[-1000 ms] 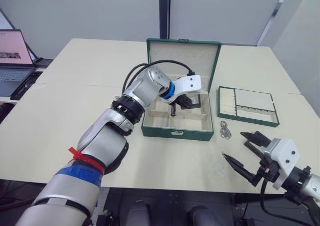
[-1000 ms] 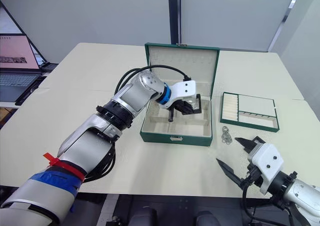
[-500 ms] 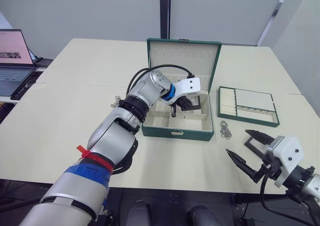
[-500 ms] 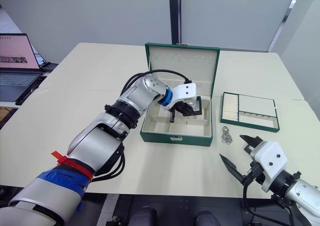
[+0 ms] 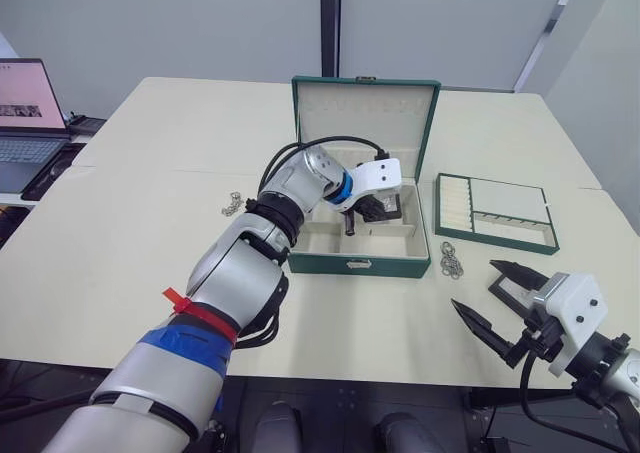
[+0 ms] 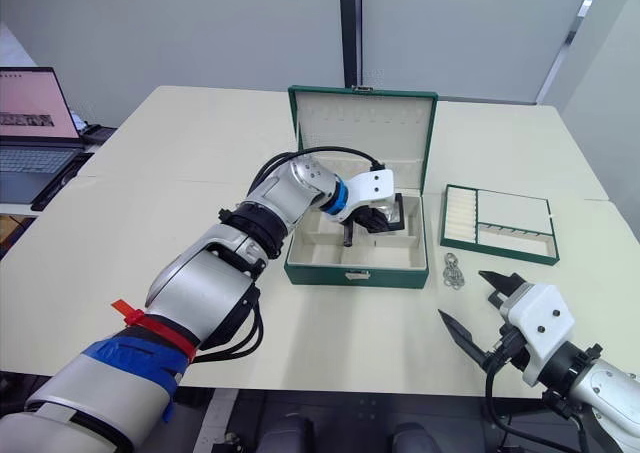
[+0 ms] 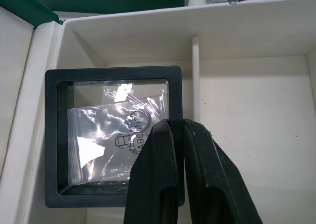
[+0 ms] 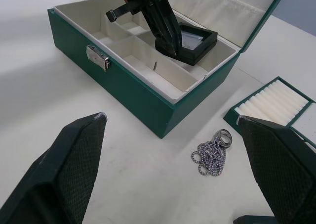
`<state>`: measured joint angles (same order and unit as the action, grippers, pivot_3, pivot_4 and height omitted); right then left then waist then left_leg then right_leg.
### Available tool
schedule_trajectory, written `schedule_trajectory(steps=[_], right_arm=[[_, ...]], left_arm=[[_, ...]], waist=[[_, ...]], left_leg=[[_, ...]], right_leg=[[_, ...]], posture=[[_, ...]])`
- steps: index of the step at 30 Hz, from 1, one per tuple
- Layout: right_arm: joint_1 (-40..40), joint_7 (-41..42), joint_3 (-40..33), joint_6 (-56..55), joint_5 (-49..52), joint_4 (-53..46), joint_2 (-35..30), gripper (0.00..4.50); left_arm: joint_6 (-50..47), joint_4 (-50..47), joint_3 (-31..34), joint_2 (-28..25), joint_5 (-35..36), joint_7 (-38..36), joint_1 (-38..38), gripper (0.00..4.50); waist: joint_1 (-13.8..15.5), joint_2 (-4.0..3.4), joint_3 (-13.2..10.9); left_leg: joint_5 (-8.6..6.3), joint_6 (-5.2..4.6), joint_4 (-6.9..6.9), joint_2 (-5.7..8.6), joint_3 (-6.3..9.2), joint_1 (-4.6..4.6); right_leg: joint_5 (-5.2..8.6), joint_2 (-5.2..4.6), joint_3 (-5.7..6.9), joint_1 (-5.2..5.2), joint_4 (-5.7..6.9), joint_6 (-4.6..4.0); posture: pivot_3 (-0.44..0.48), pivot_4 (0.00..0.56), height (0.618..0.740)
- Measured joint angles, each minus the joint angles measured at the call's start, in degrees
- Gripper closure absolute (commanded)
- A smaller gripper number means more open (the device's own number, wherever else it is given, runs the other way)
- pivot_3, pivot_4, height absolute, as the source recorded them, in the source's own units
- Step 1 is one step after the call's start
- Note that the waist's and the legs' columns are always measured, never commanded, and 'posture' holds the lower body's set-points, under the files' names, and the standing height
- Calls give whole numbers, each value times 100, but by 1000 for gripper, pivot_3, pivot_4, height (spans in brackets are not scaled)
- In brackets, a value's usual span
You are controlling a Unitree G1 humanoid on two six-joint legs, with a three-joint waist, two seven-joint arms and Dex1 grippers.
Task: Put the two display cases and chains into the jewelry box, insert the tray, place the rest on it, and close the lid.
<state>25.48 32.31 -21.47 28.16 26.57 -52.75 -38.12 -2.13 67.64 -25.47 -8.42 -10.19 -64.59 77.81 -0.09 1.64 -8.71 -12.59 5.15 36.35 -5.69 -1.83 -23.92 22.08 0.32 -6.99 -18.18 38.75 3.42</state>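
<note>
The green jewelry box (image 5: 350, 264) stands open at the table's middle, its lid (image 5: 365, 103) upright. A black display case (image 7: 98, 135) holding a bagged ring lies in the box's back right compartment. My left gripper (image 7: 177, 127) reaches down into the box and is shut on the case's frame edge. One silver chain (image 5: 451, 261) lies on the table between the box and the green tray (image 5: 497, 238). Another chain (image 5: 232, 205) lies left of the box. Near the front right edge, my right gripper (image 5: 478, 288) hangs open and holds nothing.
A laptop (image 5: 25, 108) sits beyond the table's far left edge. The tray rests right of the box, with ring rolls and flat compartments. Bare tabletop stretches in front of the box and to its left.
My left forearm has swung right, uncovering the chain left of the box. Its gripper stays on the display case. The right gripper has barely moved.
</note>
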Motion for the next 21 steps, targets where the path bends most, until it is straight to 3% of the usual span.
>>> schedule_trajectory(steps=[21], right_arm=[[-68,0,-4,12,-7,-5,0,0]], left_arm=[[-156,0,246,66,-32,-69,0,4493]], waist=[[2,0,0]], left_leg=[[0,0,0,0,0,1]], right_leg=[[0,0,0,0,2,0]], posture=[[0,150,740]])
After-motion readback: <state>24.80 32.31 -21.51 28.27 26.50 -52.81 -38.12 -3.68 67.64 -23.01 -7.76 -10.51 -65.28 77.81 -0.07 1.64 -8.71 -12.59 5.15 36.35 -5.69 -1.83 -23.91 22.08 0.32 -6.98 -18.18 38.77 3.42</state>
